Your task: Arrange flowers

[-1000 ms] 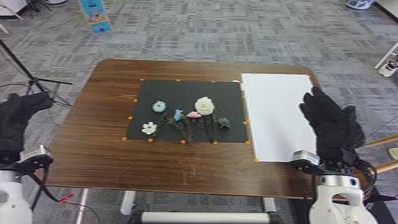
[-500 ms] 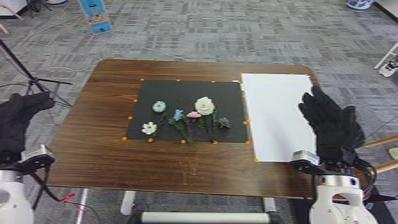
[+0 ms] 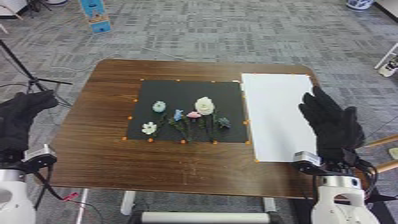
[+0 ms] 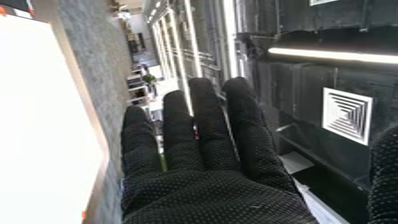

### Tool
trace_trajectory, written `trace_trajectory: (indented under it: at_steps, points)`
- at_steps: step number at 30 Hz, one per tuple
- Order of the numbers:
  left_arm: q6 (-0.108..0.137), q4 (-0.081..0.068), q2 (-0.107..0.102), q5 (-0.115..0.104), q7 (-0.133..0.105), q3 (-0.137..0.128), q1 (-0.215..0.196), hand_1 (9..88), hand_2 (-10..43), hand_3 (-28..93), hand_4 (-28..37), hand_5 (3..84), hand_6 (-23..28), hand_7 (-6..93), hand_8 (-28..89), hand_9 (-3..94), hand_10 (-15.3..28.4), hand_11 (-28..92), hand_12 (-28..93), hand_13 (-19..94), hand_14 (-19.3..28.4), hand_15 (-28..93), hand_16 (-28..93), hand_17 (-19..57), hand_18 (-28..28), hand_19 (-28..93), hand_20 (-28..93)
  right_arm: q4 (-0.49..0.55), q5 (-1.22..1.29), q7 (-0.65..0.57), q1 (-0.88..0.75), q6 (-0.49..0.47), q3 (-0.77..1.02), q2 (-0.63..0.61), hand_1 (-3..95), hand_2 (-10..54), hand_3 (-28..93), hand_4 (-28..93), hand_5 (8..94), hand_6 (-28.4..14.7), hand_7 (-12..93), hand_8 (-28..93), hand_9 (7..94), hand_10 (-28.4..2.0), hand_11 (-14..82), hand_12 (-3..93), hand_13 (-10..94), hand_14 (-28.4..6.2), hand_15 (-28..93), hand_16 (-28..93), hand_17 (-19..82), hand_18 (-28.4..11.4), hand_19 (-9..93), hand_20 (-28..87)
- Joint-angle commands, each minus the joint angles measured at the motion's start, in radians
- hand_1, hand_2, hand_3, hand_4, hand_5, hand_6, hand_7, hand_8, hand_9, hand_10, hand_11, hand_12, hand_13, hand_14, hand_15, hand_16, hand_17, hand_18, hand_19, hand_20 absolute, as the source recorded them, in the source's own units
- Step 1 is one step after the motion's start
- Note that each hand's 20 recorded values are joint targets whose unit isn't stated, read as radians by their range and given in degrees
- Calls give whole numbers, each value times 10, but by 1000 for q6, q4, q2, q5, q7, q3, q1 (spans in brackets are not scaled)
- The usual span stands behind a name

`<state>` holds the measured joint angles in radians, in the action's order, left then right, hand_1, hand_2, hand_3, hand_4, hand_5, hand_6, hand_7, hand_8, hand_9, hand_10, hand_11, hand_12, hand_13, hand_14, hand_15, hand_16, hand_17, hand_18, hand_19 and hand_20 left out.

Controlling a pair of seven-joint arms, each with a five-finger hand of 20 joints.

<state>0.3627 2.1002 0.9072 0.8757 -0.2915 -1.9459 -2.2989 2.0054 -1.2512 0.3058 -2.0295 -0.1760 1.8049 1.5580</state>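
In the head view my right hand [image 3: 334, 125] is held over the table's right edge, beside the white sheet [image 3: 277, 117], its fingers straight and empty. The right wrist view shows the same right hand [image 4: 209, 187] with fingers extended. At the far left my left hand [image 3: 18, 120] is mostly closed beside the table. On the black mat [image 3: 169, 89] lie a large white flower [image 3: 204, 106], a pink one [image 3: 194, 115], a blue one [image 3: 178, 115], a pale blue-green one [image 3: 159, 106], a small white one [image 3: 149, 128] and a dark green one [image 3: 224, 122]. Neither hand touches them.
The brown table [image 3: 98, 165] extends around the mat, which has small orange markers along its edges. A black stand [image 3: 34, 77] is on the floor left of the table. Wooden legs [image 3: 384, 141] are beyond its right edge.
My left hand has shifted very slightly to the right. The flowers and my right hand have stayed in place.
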Motion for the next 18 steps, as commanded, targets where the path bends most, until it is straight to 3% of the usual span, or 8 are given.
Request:
trace_trajectory:
  at_steps: [1,4,7,9,13,15,17,18]
  points:
    - [-12,12,4,6,-1,1,3,259,288,646,-283,589,40,162,-71,594,145,215,153,423,129,130,-29,130,47,31,181,-1,24,-2,-11,-6,8,8,-26,103,688,-205,405,-52,83,-93,412,-138,43,107,258,-97,82,66,144,-105,2,208]
    - [-13,14,6,7,-2,0,0,259,285,650,-283,589,40,162,-71,593,145,215,153,426,132,131,-28,129,47,31,182,-3,23,-1,-8,29,1,2,-25,103,690,-203,409,-52,84,-93,428,-136,48,108,286,-101,94,69,183,-108,27,222]
    - [-15,14,5,5,-3,0,-1,262,283,652,-283,589,39,162,-71,593,145,215,153,428,132,132,-27,129,48,30,181,-1,25,19,-5,63,-20,-10,13,99,669,-183,492,-44,93,-83,642,-149,89,152,636,-127,191,166,344,-165,304,436]
    - [-16,14,4,5,-4,-2,-4,263,282,652,-283,589,39,162,-71,594,145,216,153,429,133,132,-27,128,48,30,181,-5,8,19,-1,40,-13,0,37,96,668,-167,636,-16,140,-87,765,-154,120,188,732,-132,208,247,357,-181,387,481]
    - [-17,13,3,6,-3,-2,-1,263,280,656,-283,589,39,162,-71,594,145,216,153,430,133,133,-27,127,48,30,181,-10,23,23,4,13,-9,-4,25,82,700,-177,742,-13,179,-95,610,-152,80,155,380,-121,113,154,240,-134,31,361]
    - [-22,15,3,10,9,-7,-2,263,279,657,-283,589,39,162,-71,594,145,216,153,447,140,138,-27,127,48,30,180,-8,27,8,2,-4,-3,-2,18,80,705,-183,649,-21,138,-95,528,-149,64,138,365,-123,111,138,253,-131,48,371]
    - [-25,12,0,17,10,-4,4,265,278,654,-283,589,38,160,-70,601,144,214,154,558,172,193,-22,125,60,30,178,-8,75,-10,5,-19,1,1,11,83,698,-191,374,-16,114,-95,477,-142,57,116,537,-147,164,142,312,-152,153,425]
    - [-24,11,1,18,6,-4,3,264,277,655,-283,588,37,159,-69,611,143,216,155,612,179,227,-15,125,70,30,178,-2,78,-16,1,-23,4,2,5,90,685,-192,298,-13,109,-98,537,-146,73,119,609,-149,186,151,326,-159,178,438]
